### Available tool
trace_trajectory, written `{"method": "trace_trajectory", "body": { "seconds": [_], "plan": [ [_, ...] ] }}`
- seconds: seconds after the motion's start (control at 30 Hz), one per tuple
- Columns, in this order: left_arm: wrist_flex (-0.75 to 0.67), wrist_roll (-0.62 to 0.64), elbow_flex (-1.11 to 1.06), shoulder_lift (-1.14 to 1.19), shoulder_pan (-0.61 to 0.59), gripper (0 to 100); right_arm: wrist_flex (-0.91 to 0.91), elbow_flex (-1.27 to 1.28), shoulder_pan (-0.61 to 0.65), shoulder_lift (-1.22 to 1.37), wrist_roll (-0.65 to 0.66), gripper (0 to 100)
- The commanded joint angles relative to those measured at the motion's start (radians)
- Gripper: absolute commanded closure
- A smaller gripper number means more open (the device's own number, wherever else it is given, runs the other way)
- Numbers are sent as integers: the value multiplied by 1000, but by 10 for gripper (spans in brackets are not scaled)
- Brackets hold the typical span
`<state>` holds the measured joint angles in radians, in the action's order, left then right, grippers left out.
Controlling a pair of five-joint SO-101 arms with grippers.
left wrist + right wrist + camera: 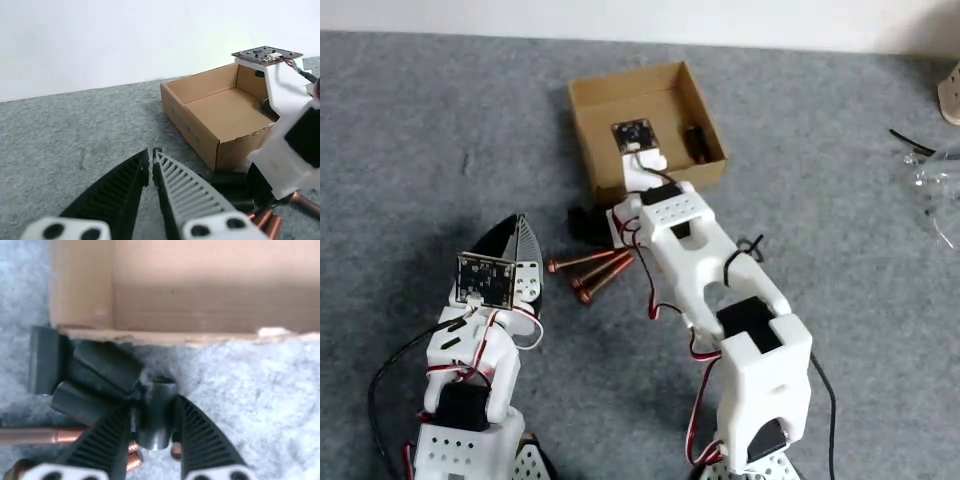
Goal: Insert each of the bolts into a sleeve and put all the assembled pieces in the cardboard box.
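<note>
Right wrist view: right gripper point(155, 405) clamped on sleeve point(156, 422), mid-table, just outside box point(150, 335) front wall; sleeve axis runs along the gripper, open end toward box; bolts point(592, 268) lie crosswise between arms; left gripper point(520, 222) nearer them, closed, empty.

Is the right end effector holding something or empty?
Holding: right end effector is clamped on a black sleeve, just outside the cardboard box.
</note>
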<state>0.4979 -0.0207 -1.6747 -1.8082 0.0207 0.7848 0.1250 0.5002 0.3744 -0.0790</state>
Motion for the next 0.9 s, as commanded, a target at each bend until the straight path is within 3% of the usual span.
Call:
{"method": "trace_trajectory", "body": {
  "seconds": [0.0, 0.5, 0.87],
  "plan": [
    [-20, 0, -22, -8, 19, 962, -24, -38, -5, -4, -5, 993],
    [-20, 0, -22, -8, 19, 962, 97, -45, -12, -27, -6, 993],
    [-20, 0, -22, -8, 19, 962, 77, 99, -97, -403, -12, 993]
  ]
}}
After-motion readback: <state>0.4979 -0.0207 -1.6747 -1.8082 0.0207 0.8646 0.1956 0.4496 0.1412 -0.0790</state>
